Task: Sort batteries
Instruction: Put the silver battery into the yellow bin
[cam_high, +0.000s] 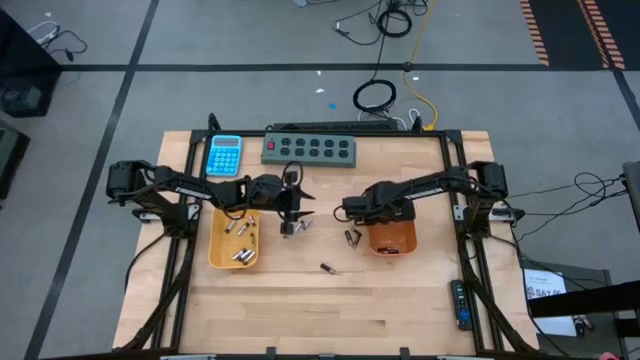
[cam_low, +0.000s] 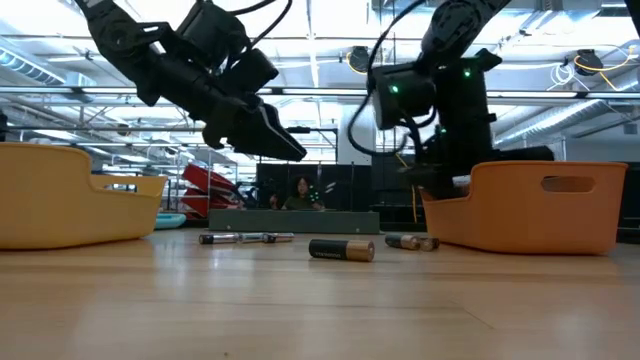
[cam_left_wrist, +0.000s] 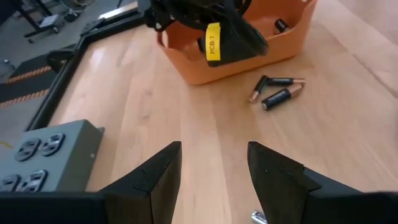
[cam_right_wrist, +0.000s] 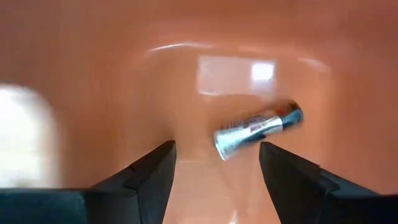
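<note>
**Clerk:** Metal-cased cells, small and cylindrical, are entered as the item: batteries, part silvery-grey, part dark. Four lots are listed. Several are lodged in the yellow tray (cam_high: 236, 243); a loose battery (cam_low: 341, 249) is laid on its side mid-table; a cluster of three (cam_left_wrist: 277, 91) is laid just beside the orange tray (cam_left_wrist: 186, 59); a thin pair (cam_low: 245, 238) is found under the left arm, near the yellow tray.

**Checker:** How is handling rated?

**Clerk:** Rigid, smooth and light for their bulk, it is judged; rolling is likely if a cell is nudged sideways. A hold across the barrel at mid-length is advised, fingers set square to the long axis, so the round wall is not squeezed out.

**Checker:** And the grippers?

**Clerk:** Left gripper (cam_left_wrist: 213, 171): fingers spread, nothing between them, held above bare wood close to the thin pair. Right gripper (cam_right_wrist: 216, 168): fingers likewise apart and empty, lowered inside the orange tray, where one silvery battery (cam_right_wrist: 258, 130) is seen on the floor.

**Checker:** Obstructions?

**Clerk:** A grey power strip (cam_high: 309, 149) and a blue calculator (cam_high: 225, 155) are recorded along the far edge, well apart from the loose cells. The cluster of three is crowded, touching or nearly so, and set a little out from the orange tray's wall; finger room there is judged adequate. The mid-table cell is unencumbered.
</note>
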